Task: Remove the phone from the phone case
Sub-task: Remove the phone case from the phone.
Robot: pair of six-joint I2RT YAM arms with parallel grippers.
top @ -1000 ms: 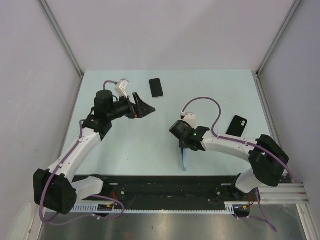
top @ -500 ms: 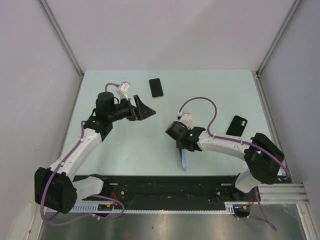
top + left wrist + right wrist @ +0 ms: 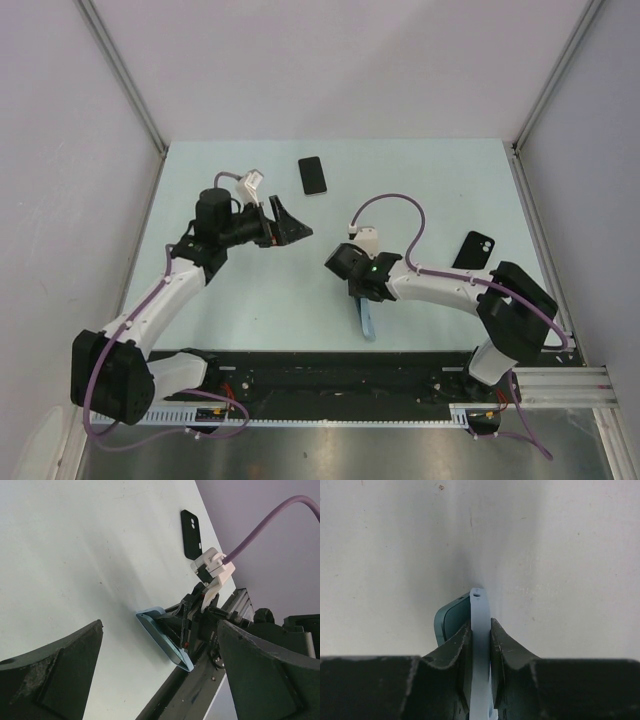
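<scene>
right claw pinches the blue case on edge, left claw waits wide apart

the right gripper [image 3: 365,293] is closed tight on the thin rim of the light blue phone case [image 3: 368,322]. it holds the case standing on its long edge on the pale green table [image 3: 250,290], near the front rail between the two arms. stood up like this, both broad faces are clear of the table, which probably leaves room for the other arm to push or peel from the side.

in the right wrist view a dark teal rounded slab [image 3: 451,617] sits flush against the left face of the blue rim. it may be the phone showing in the case's open side, but the pictures don't settle that.

the left gripper [image 3: 295,222] hangs above the table well apart from the case, fingers spread wide and empty. its camera looks straight at the case's dark open face, so it seems lined up for an approach.

a black flat phone [image 3: 313,175] lies face up near the far edge. a black case with a camera cut-out [image 3: 475,250] lies to the right. both are well away from the grippers.
</scene>
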